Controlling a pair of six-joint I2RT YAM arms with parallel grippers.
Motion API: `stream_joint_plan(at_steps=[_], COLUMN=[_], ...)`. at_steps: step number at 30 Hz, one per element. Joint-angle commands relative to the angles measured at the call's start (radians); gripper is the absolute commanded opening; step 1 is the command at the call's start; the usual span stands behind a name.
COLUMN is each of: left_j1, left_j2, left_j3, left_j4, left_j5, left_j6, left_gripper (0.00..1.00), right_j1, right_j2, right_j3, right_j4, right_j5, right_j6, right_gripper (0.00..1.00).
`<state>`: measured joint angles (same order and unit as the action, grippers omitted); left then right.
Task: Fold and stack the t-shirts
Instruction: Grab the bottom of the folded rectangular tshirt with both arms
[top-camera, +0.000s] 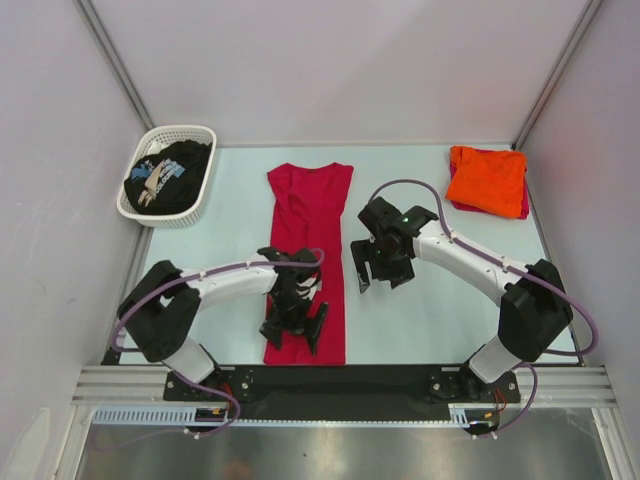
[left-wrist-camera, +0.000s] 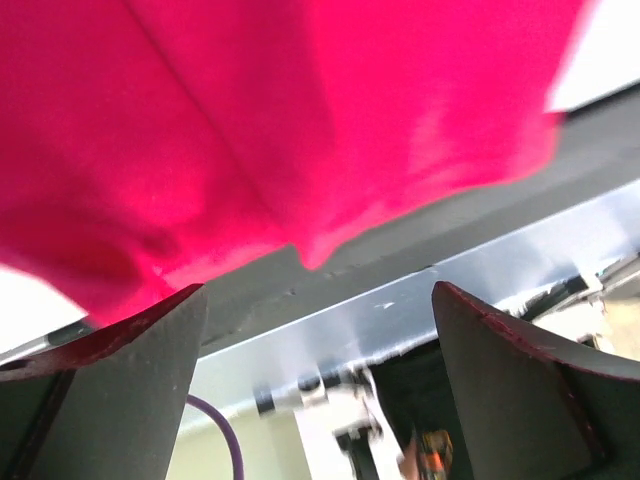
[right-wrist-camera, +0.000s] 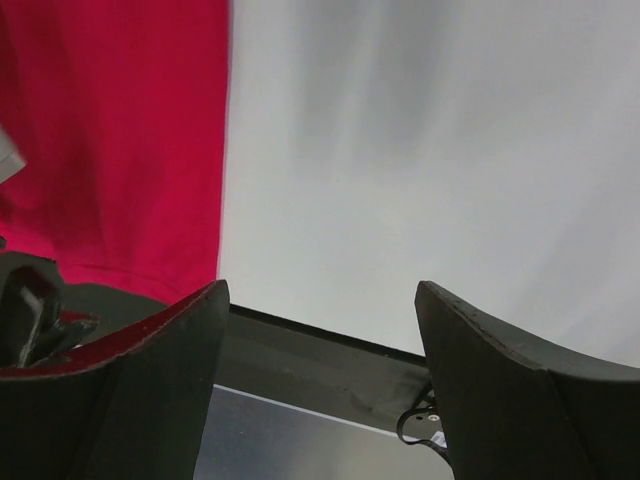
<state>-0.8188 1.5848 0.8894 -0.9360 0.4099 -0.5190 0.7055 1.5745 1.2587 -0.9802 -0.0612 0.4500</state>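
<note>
Item: crimson tee (top-camera: 310, 235) — we log it flat at table centre, a narrow strip running twelve to six. Left gripper (top-camera: 295, 328) over its six-o'clock hem, fingers apart, empty. Right gripper (top-camera: 378, 274) at its three o'clock, likewise apart. Risk — a one-sided pinch drags the strip askew.

I find no word, number, brand or label that I can read in any of my three views. The only marking I see is on the black cloth t-shirt with pale blue-white print (top-camera: 172, 172), which lies crumpled in the white plastic lattice basket (top-camera: 190, 129) at the far left corner. From overhead that print is small and folded over itself. It may be lettering or only a picture, and I cannot make out a single character.
</note>
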Motion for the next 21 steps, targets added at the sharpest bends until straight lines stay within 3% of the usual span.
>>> stream_joint_plan(at_steps=[1, 5, 6, 9, 12, 16, 21], left_j1=[0.013, 0.085, 0.152, 0.324, 0.458, 0.480, 0.483], left_j2=[-0.176, -0.276, -0.311, -0.385, -0.446, -0.516, -0.589], left_j3=[0.185, 0.253, 0.249, 0.169, -0.022, -0.168, -0.326], left_j4=[-0.064, -0.138, -0.138, -0.112, -0.089, -0.043, 0.031], left_j5=[-0.065, -0.210, -0.220, -0.142, -0.004, 0.096, 0.150], left_j6=[0.002, 0.008, 0.013, 0.033, 0.048, 0.005, -0.085], left_gripper=[1.00, 1.00, 1.00, 1.00, 1.00, 1.00, 1.00], right_j1=[0.005, -0.024, -0.032, -0.047, -0.054, -0.066, -0.100], right_j2=[-0.051, -0.088, -0.091, -0.093, -0.080, -0.117, -0.206], right_j3=[0.013, -0.028, -0.039, -0.058, -0.105, -0.282, -0.528], right_j4=[0.032, 0.090, 0.101, 0.144, 0.150, 0.236, 0.506], right_j5=[-0.058, -0.109, -0.130, -0.247, -0.319, -0.481, -0.682], right_j6=[-0.014, -0.033, -0.034, -0.040, -0.027, 0.042, 0.200], right_gripper=[0.81, 0.81, 0.81, 0.80, 0.79, 0.77, 0.75])
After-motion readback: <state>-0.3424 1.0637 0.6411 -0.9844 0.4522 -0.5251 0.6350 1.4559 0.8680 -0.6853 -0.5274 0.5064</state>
